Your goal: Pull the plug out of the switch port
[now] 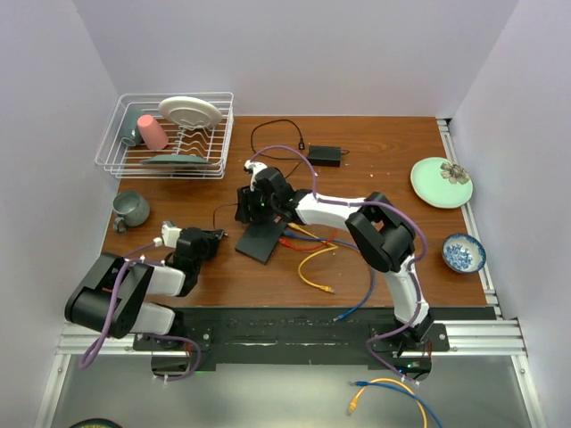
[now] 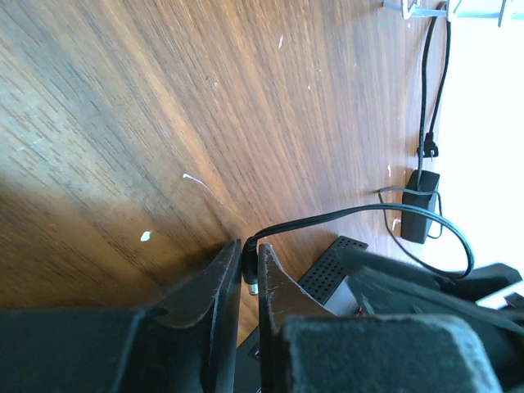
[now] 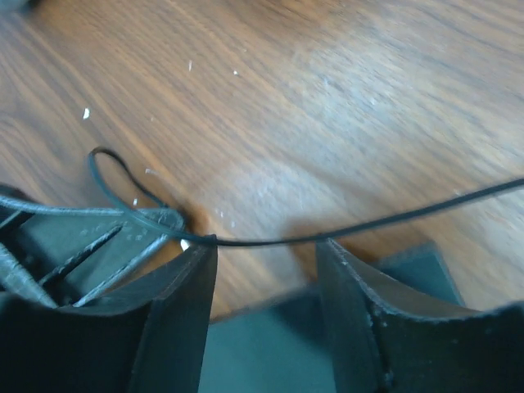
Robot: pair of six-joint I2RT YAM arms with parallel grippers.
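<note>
The left gripper pinches a small black plug on a thin cord. The right gripper hangs over the black box, jaws spread wide.

The surface is seen in warm brown wood, streaked with a fine grain. The switch box is finished in matte black, and black is also shown by the plug, its thin cord and the adapter. A yellow cable and a blue cable are seen. A white wire dish rack, a pink cup, a white plate, a grey-green mug, a mint-green plate and a blue-and-white patterned bowl are shown.
</note>
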